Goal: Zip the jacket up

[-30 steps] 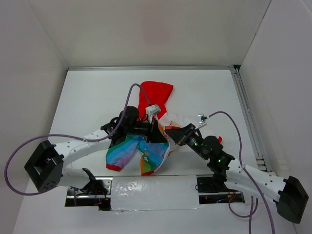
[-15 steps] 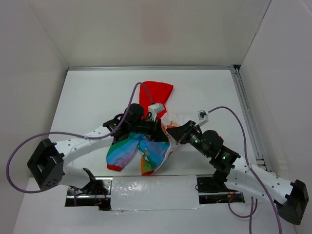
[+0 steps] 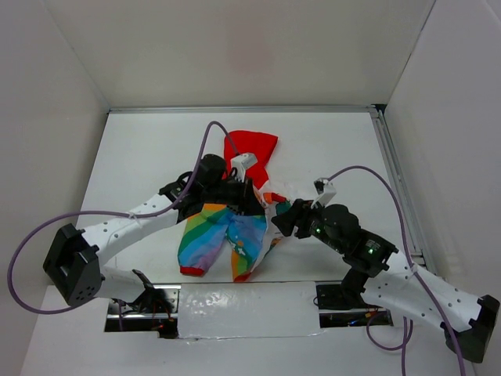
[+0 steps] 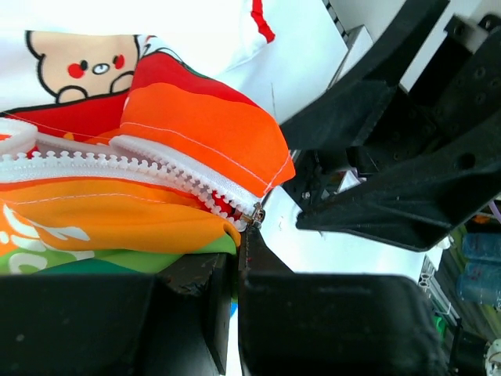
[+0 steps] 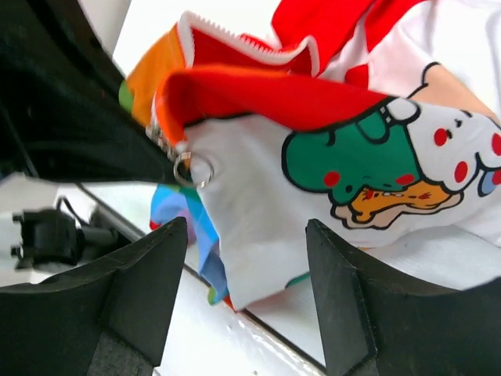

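No legible word, brand or number anywhere. Only cropped white marks (image 4: 39, 231) on the jacket (image 4: 188, 133), orange stripe. Too partial to read.

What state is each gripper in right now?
Left gripper: closed, pinching the jacket at its edge.
Right gripper: open, holding nothing.

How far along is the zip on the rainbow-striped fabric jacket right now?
Only just started: white zipper teeth meet only at the metal slider, at a corner of the rainbow-striped fabric jacket. In hand: left gripper pinches the fabric beside it; right gripper is open, short of the ring pull. Left: grab the pull, run it toward the red hood.
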`<control>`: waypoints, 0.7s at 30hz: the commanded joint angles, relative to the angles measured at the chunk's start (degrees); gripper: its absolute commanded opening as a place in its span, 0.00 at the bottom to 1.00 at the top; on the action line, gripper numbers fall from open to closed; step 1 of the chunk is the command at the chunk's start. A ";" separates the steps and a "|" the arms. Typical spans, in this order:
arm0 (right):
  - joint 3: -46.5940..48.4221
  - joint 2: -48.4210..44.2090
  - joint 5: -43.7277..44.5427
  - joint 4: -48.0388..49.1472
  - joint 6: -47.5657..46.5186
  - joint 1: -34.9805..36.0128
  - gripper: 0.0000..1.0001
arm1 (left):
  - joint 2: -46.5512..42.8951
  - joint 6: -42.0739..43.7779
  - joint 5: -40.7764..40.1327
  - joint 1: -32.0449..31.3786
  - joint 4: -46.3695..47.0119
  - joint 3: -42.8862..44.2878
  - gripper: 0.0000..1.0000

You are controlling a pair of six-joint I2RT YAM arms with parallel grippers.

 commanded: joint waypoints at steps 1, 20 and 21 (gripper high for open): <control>1.07 0.02 -4.36 2.01 -4.47 -0.06 0.69 | 0.18 0.71 2.55 1.30 1.89 0.69 0.00; -2.64 4.14 -9.30 22.52 -4.03 0.03 0.58 | -1.84 0.18 9.76 2.62 6.81 -2.47 0.00; -2.72 4.50 -8.95 22.34 -3.95 -0.06 0.58 | -1.93 0.18 9.85 2.62 6.90 -2.56 0.00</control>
